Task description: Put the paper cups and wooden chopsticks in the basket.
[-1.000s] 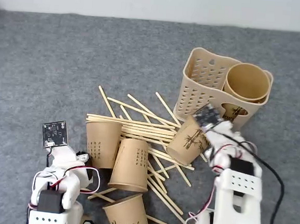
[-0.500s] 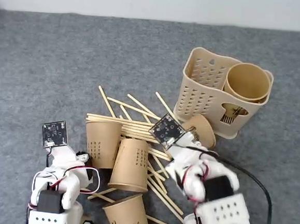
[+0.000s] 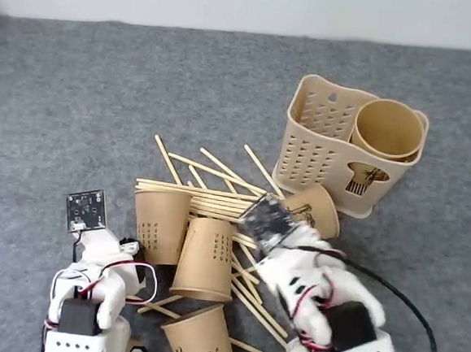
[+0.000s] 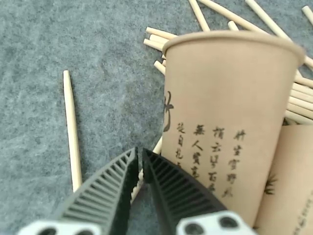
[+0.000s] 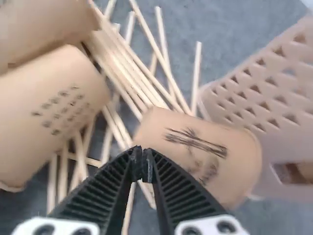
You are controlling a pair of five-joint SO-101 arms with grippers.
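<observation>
On the grey tabletop (image 3: pixel 79 90): a beige slotted basket (image 3: pixel 313 141), upright at the far right. Inside it, at its right side, a cup in the basket (image 3: pixel 386 128), mouth up. Just beside the basket's near wall, a fallen cup (image 3: pixel 314 211) on its side, lying over the ends of some sticks. Left of the basket, fanned out flat, the wooden chopsticks (image 3: pixel 210 192). Also on their sides, over and among the sticks: a left cup (image 3: pixel 161 223), a middle cup (image 3: pixel 204 257) touching it, and a near cup (image 3: pixel 198 336) close to the arms' bases.

Left tool (image 4: pixel 139 152): closed almost tip to tip, gripping nothing, low over the tabletop just beside the left cup (image 4: pixel 230 122). To its other side, a lone chopstick (image 4: pixel 72 132), apart from the pile.

Right tool (image 5: pixel 142 152): shut tight, nothing in it, hanging above the fallen cup (image 5: pixel 195 156), with the basket (image 5: pixel 274 112) just beyond and the chopsticks (image 5: pixel 132 68) and middle cup (image 5: pixel 49 112) alongside.
</observation>
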